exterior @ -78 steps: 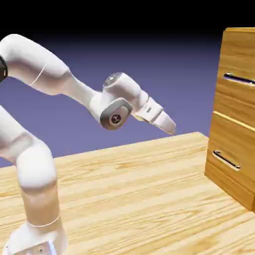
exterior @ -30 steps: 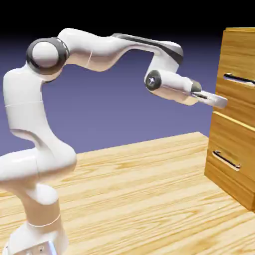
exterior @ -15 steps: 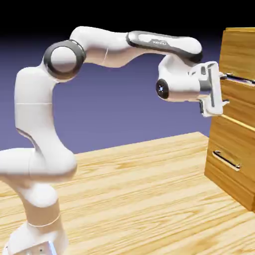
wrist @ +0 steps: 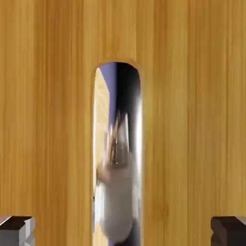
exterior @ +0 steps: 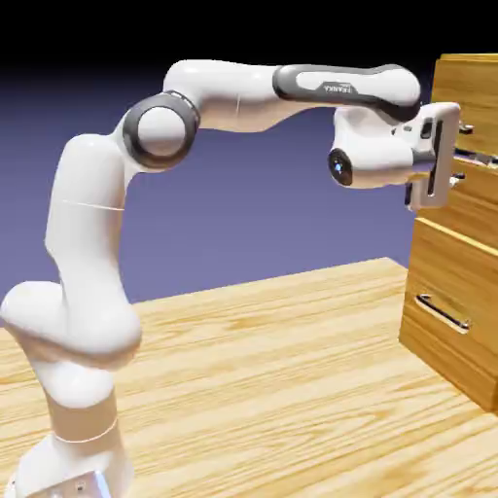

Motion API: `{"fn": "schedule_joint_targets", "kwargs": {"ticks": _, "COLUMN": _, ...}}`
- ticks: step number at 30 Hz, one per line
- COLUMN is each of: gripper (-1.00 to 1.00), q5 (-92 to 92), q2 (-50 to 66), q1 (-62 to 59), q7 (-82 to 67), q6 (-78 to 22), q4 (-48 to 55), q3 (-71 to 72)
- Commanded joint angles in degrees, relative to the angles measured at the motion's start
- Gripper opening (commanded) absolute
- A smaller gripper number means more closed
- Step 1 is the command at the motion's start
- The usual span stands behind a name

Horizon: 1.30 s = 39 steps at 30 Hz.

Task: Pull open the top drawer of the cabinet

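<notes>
The cabinet stands at the exterior view's right edge. Its top drawer looks flush with the cabinet front, and its silver bar handle is partly hidden behind my hand. My gripper is pressed up to the drawer front with one finger above the bar and one below. In the hand view the handle fills the middle, running lengthwise over the wood of the top drawer. The two fingertips sit far out at either side of my gripper, with clear gaps to the bar. The gripper is open around the handle.
Below the top drawer is the lower drawer with its own silver handle. The cabinet rests on a wooden tabletop. My arm arches from the lower left over the table to the cabinet.
The hand has travelled right and upward to the cabinet. It went from just short of the top drawer's handle to straddling it. The elbow has swung forward.
</notes>
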Motion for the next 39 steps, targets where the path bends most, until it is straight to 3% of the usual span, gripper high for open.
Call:
{"fn": "schedule_joint_targets", "kwargs": {"ticks": 1, "gripper": -1.00, "q5": 0.00, "q2": 0.00, "q1": 0.00, "q7": 0.00, "q6": 0.00, "q4": 0.00, "q3": 0.00}}
{"fn": "schedule_joint_targets", "kwargs": {"ticks": 22, "gripper": -1.00, "q5": 3.08, "q2": 9.38, "q1": 43.57, "q7": -4.77, "q6": -5.03, "q4": -20.81, "q3": -42.07}}
{"fn": "schedule_joint_targets", "kwargs": {"ticks": 39, "gripper": -1.00, "q5": 2.88, "q2": 7.55, "q1": 78.81, "q7": -4.43, "q6": -6.76, "q4": -30.95, "q3": -76.83}}
